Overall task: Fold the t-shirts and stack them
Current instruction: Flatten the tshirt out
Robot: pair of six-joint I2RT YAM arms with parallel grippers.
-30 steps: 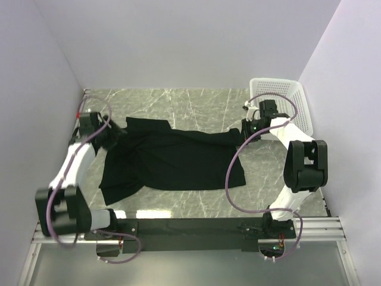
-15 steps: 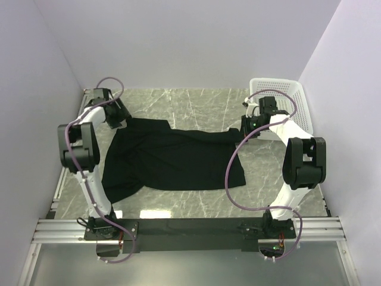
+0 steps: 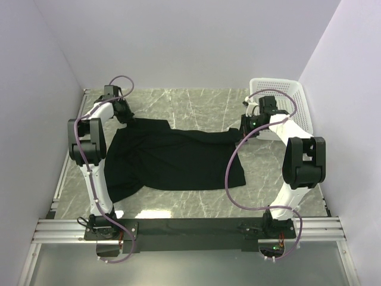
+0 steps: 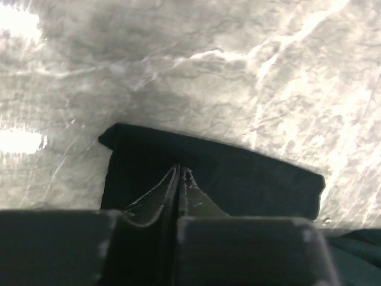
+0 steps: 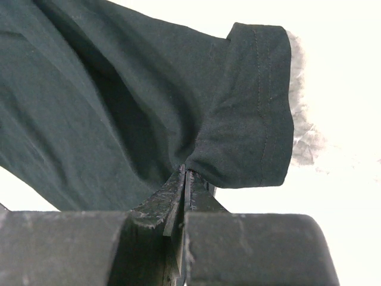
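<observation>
The black t-shirt point(image 3: 178, 158) lies spread out across the marble table, its logo hidden. My left gripper point(image 3: 126, 115) is at the shirt's far-left sleeve. In the left wrist view its jaws point(image 4: 180, 170) are pressed together with their tips on that flat sleeve point(image 4: 250, 179). My right gripper point(image 3: 244, 130) is at the shirt's far-right hem corner. The right wrist view shows it point(image 5: 186, 171) shut on a pinch of cloth, and the hemmed corner point(image 5: 250, 119) bunches up from its tips.
A white perforated basket point(image 3: 300, 104) stands at the back right, just behind the right arm. Plain walls close in the table on the left, the back and the right. The arms' mounting rail point(image 3: 190, 226) runs along the near edge.
My left arm has swung from the shirt's left side up to its far-left sleeve, and its jaws have closed there. The right arm and the shirt have stayed put.
</observation>
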